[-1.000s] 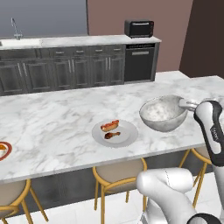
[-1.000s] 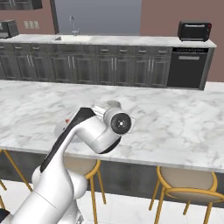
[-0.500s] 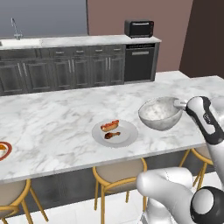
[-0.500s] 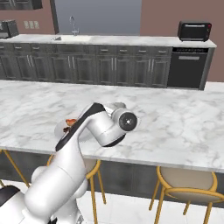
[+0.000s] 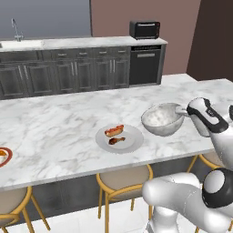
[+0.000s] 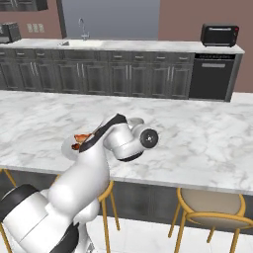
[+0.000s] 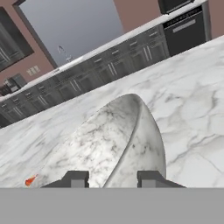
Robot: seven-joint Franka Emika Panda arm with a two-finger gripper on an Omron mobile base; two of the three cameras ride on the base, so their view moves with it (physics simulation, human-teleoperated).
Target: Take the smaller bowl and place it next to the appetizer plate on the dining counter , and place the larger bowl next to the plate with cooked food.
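1. Nearest, the gripper [image 7: 109, 178] has its fingers closed across the rim of the larger bowl [image 5: 162, 119], one inside and one outside.
2. Just beyond, that bowl sits low over the dining counter [image 5: 54, 118], just right of the plate with cooked food [image 5: 119, 138]; whether it touches the marble is unclear.
3. Judging by this, the second placement is in hand; next would be settling the bowl, then releasing.
4. Farther left lies the appetizer plate [image 5: 3, 156].

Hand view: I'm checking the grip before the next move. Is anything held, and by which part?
Yes. The hand holds the large marbled grey bowl by its rim, one finger inside the wall and one outside.
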